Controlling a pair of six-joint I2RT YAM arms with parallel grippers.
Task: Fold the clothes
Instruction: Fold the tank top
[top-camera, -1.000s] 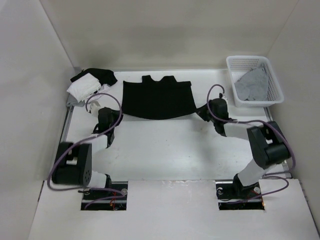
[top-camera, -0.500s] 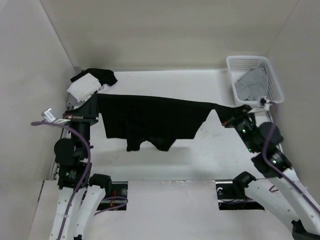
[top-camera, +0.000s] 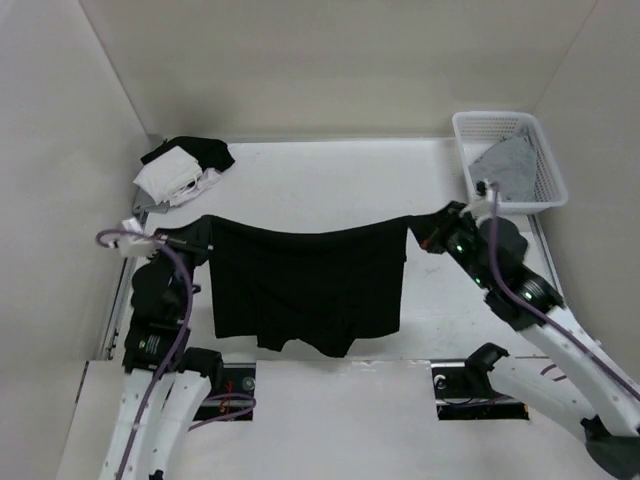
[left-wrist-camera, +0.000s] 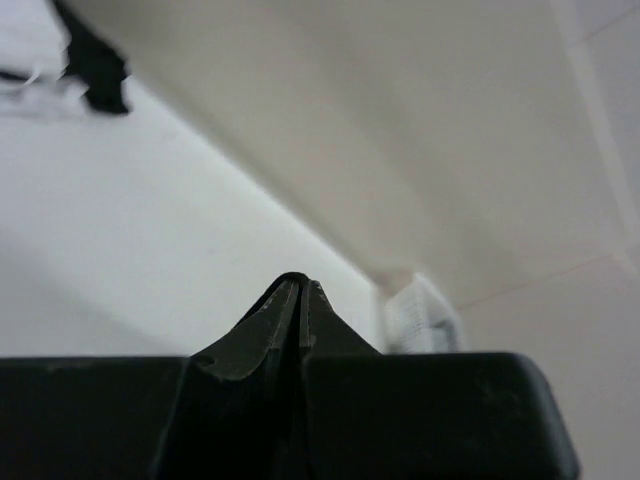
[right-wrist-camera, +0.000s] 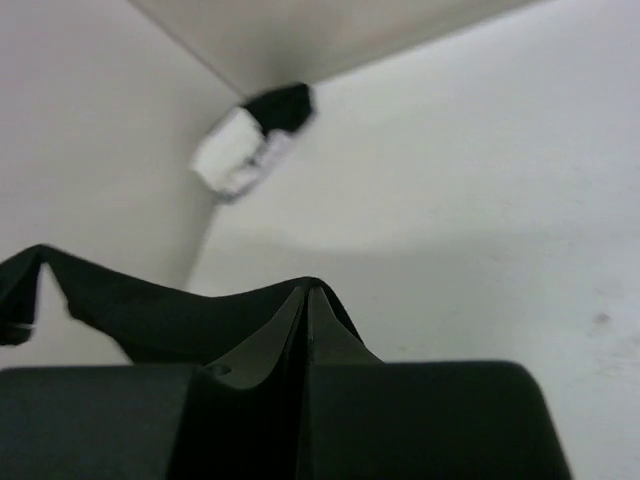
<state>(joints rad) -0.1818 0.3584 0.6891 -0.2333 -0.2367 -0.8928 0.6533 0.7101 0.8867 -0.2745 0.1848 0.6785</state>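
Clothes (top-camera: 305, 290), meaning the one black tank-top-shaped piece, hang in the air over the middle of the table (top-camera: 330, 180). They are strung between my two raised arms, with the wide bottom hem pulled into a shallow sagging line along the top. The two short shoulder straps dangle toward 6 o'clock, near the arm bases.

The left gripper (top-camera: 200, 238) has its fingers pinched together on the hem corner at 9 o'clock. In its own wrist view the tips meet with no gap. The right gripper (top-camera: 420, 232) is pinched the same way on the opposite corner at 3 o'clock, and its wrist view shows black cloth trailing away from the closed tips.

From the way the hem bows between the two grips and the body falls in soft folds, I judge the fabric light, limp and quite without stiffness. It will not hold a shape on its own and will follow whatever the corners do. It does not look fragile. My worry is slip, because a thin corner held only at the fingertips could creep out if I pull the span too taut or swing it fast.

The hem corners seem the right places to hold, since they keep the widest edge straight for laying down. For a later fold I would take the shoulder straps.

At 10 o'clock sits the white-and-black pile (top-camera: 180, 165). At 2 o'clock the basket (top-camera: 545, 150) holds the light grey garment (top-camera: 510, 165). Both lie well apart from the hanging piece.
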